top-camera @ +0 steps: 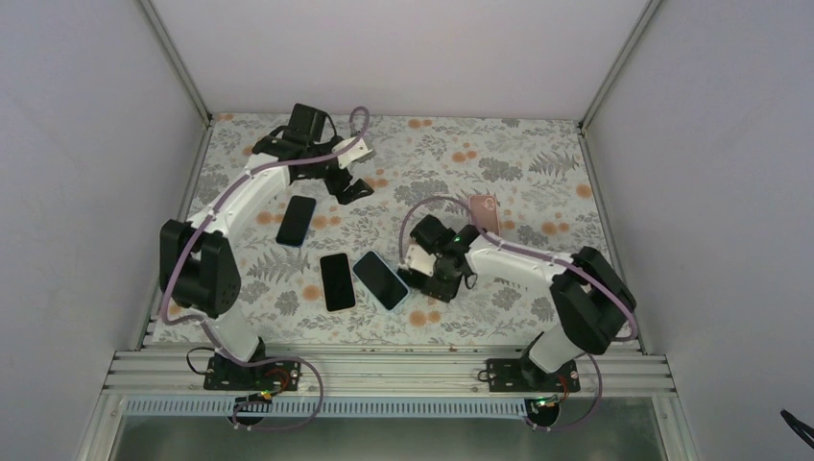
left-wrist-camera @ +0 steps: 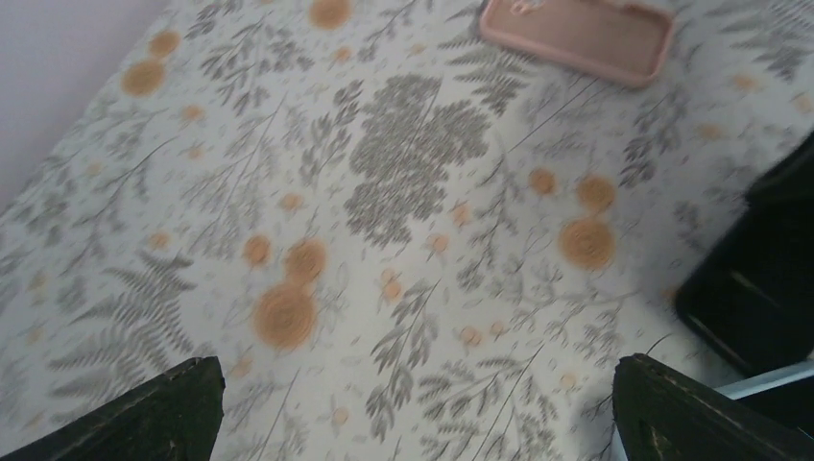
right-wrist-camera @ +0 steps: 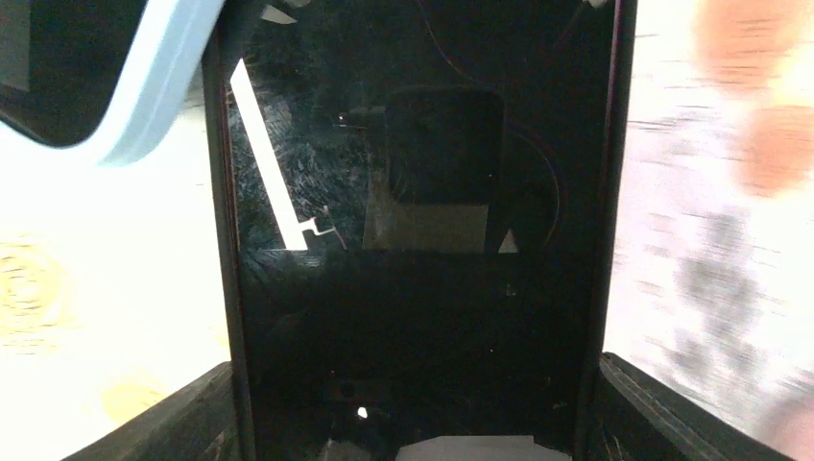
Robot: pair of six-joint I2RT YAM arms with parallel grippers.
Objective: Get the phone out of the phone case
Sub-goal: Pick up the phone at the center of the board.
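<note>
A black phone (right-wrist-camera: 413, 317) with a thin dark case rim lies lengthwise between my right gripper's (right-wrist-camera: 418, 389) fingers. Both fingers (right-wrist-camera: 192, 413) press against its long edges. From above, the right gripper (top-camera: 424, 272) points down over that phone and hides it. My left gripper (top-camera: 347, 184) hangs at the back left, open, and it holds nothing. In the left wrist view the left gripper (left-wrist-camera: 418, 423) spans only flowered cloth.
A phone in a light-blue case (top-camera: 380, 279) lies just left of the right gripper, its corner also showing as a light-blue case (right-wrist-camera: 144, 86). Two black phones (top-camera: 337, 281) (top-camera: 296, 220) lie further left. A pink case (top-camera: 485, 213) (left-wrist-camera: 576, 34) sits behind the right arm.
</note>
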